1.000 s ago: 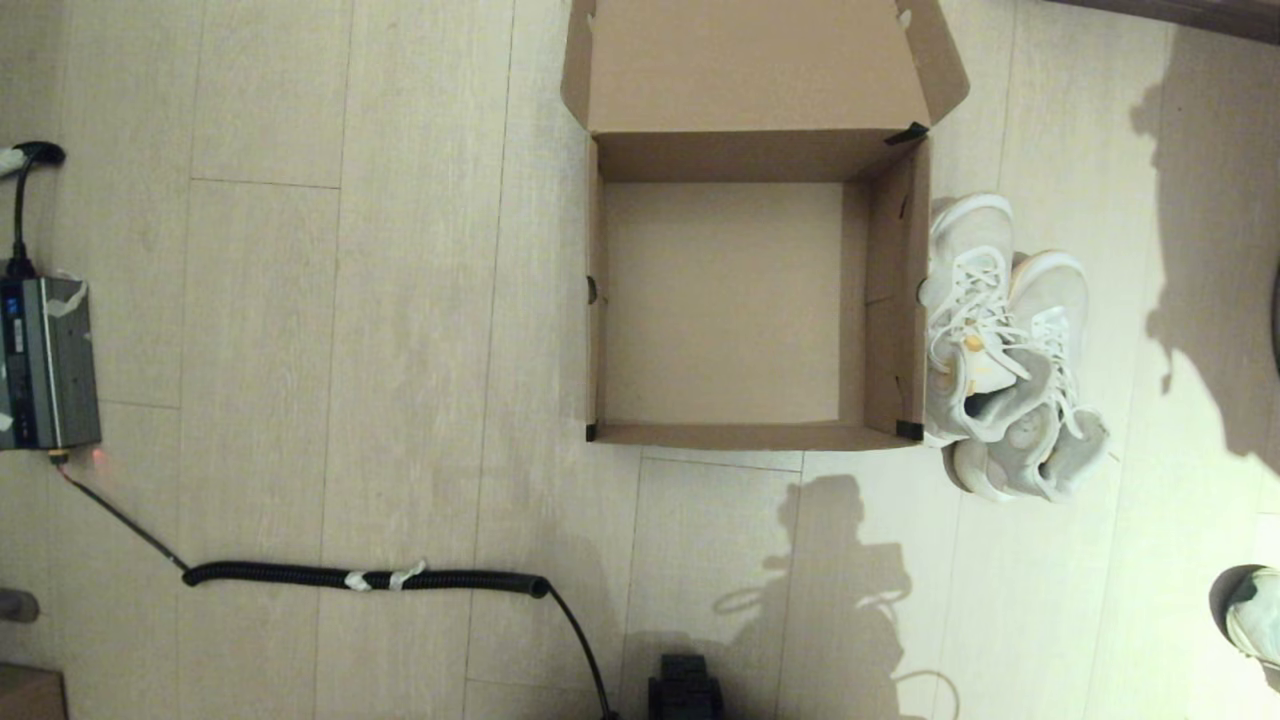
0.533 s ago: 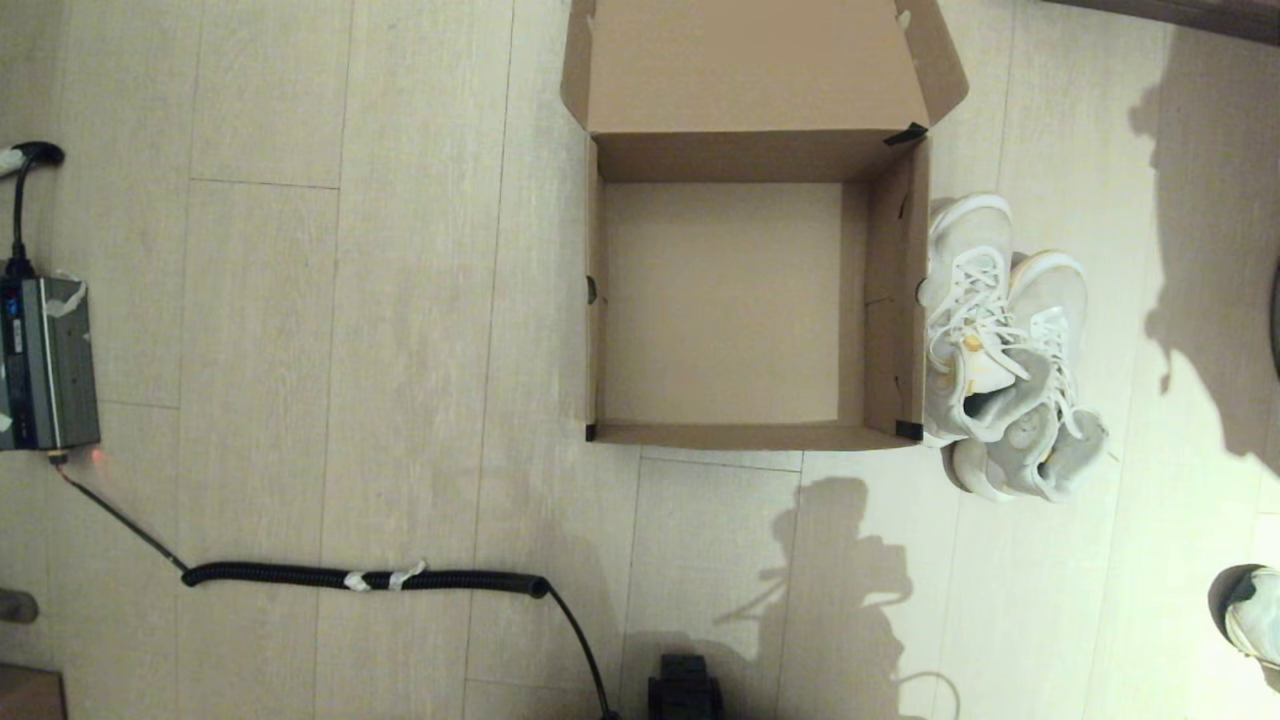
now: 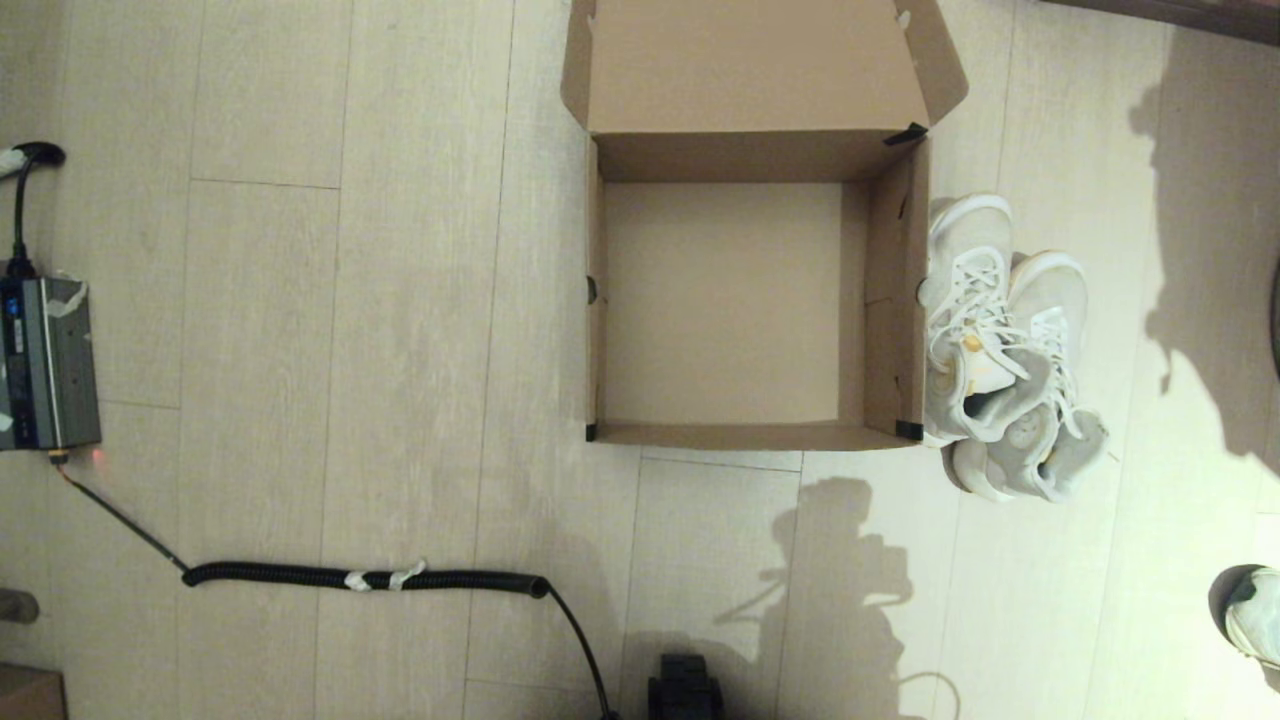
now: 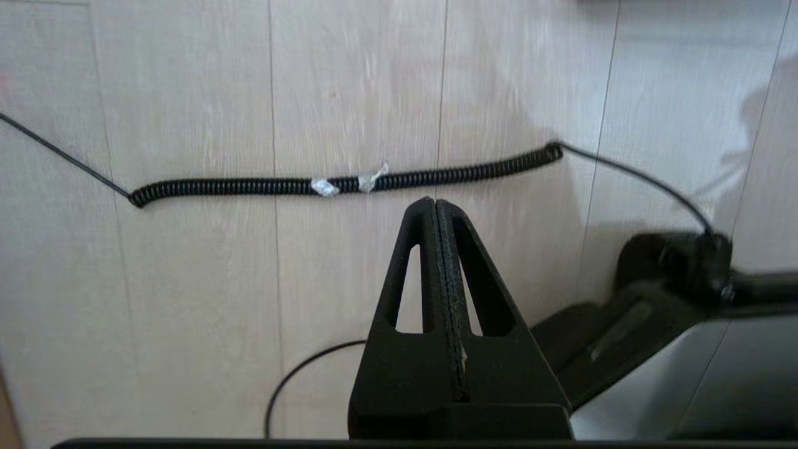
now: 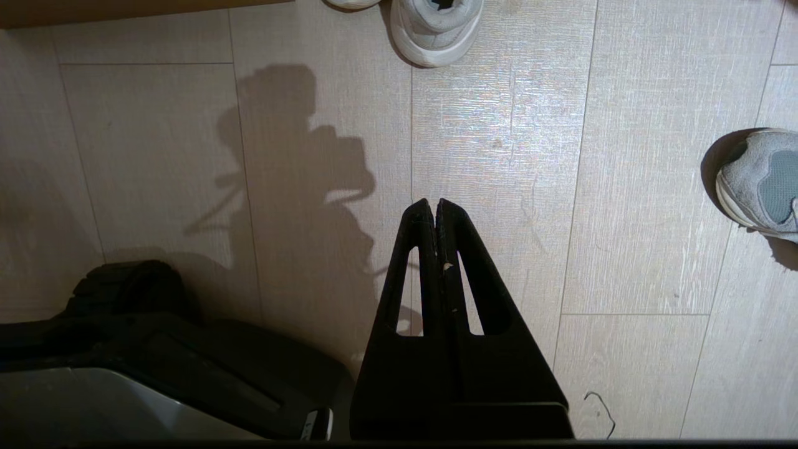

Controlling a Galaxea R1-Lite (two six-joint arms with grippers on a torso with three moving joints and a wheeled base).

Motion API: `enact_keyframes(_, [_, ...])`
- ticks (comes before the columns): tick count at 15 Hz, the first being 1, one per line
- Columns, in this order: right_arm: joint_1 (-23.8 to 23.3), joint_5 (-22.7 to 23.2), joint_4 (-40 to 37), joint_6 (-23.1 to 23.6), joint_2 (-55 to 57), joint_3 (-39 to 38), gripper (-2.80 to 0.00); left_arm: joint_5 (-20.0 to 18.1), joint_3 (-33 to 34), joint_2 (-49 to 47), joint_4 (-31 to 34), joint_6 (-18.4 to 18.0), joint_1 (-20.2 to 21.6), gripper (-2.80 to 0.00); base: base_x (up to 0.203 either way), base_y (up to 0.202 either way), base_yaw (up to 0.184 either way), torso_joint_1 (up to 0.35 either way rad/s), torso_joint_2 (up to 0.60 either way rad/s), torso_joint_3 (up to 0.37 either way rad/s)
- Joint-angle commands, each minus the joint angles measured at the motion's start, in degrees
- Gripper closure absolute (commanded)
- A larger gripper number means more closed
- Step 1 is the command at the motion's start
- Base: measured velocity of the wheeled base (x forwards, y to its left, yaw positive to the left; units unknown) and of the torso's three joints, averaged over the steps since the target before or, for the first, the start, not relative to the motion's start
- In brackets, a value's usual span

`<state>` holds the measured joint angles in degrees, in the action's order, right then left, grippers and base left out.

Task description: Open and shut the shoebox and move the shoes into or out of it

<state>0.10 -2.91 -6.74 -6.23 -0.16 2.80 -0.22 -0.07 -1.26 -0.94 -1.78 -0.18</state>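
Observation:
The brown shoebox stands open on the floor, its flap lid folded back, and nothing lies inside it. The two white and grey shoes lie side by side on the floor, touching the box's right wall. One shoe's heel shows in the right wrist view. Neither gripper appears in the head view. My left gripper is shut and empty above the floor near a coiled cable. My right gripper is shut and empty above bare floor, short of the shoes.
A black coiled cable runs across the floor left of the box, leading to a grey device at the far left. A lone grey shoe sits at the right edge. My dark base shows at the bottom.

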Motion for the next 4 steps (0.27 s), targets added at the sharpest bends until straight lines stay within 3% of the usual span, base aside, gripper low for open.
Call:
enact_keyframes(1, [-0.1,0.0,0.0,-0.1,0.2,-0.1,0.00,0.0,0.5,1.2,-0.4,0.5,0.1,0.00,0.000,0.000,0.000,0.000,0.00,0.000])
enact_keyframes(4, [-0.1,0.1,0.1,0.2,0.2,0.0,0.00,0.0,0.5,1.2,-0.4,0.5,0.1,0.00,0.000,0.000,0.000,0.000,0.00,0.000])
